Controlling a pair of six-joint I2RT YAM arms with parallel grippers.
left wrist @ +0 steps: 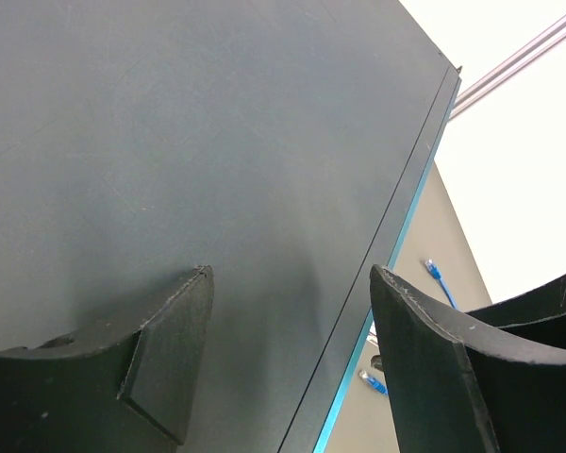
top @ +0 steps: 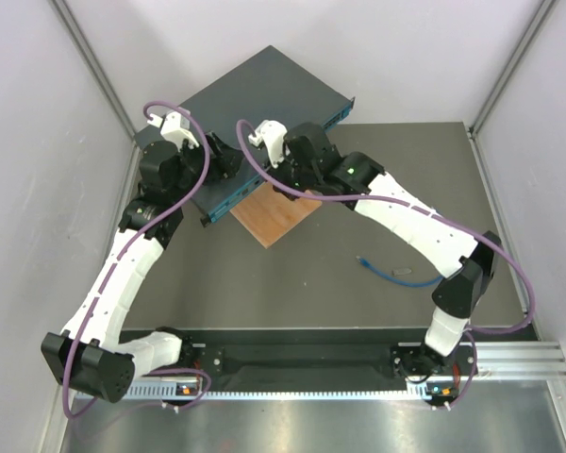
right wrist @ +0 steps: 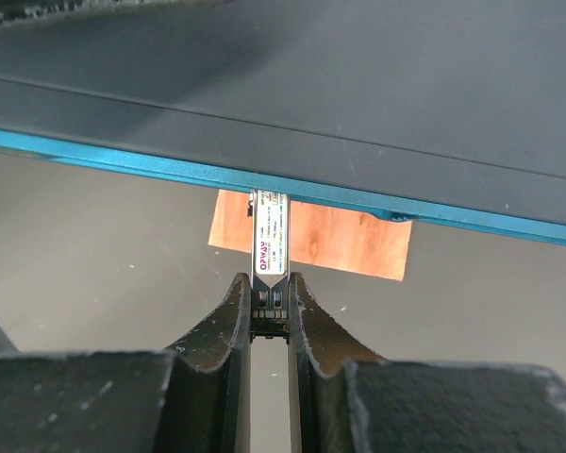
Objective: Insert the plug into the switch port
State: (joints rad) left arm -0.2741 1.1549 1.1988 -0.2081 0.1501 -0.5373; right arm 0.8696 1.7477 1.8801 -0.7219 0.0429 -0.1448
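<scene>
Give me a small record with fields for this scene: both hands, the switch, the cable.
left hand: open, one finger over the large flat dark teal metal switch, one past its front edge
right hand: shut on a small silver labelled module, tip at the switch's blue front face
orange-brown wooden square: partly hidden below that edge
thin blue cable with plug: loose on the table, unheld

Switch point(top: 255, 104) fills far left; table point(top: 292, 283) centre free.
</scene>
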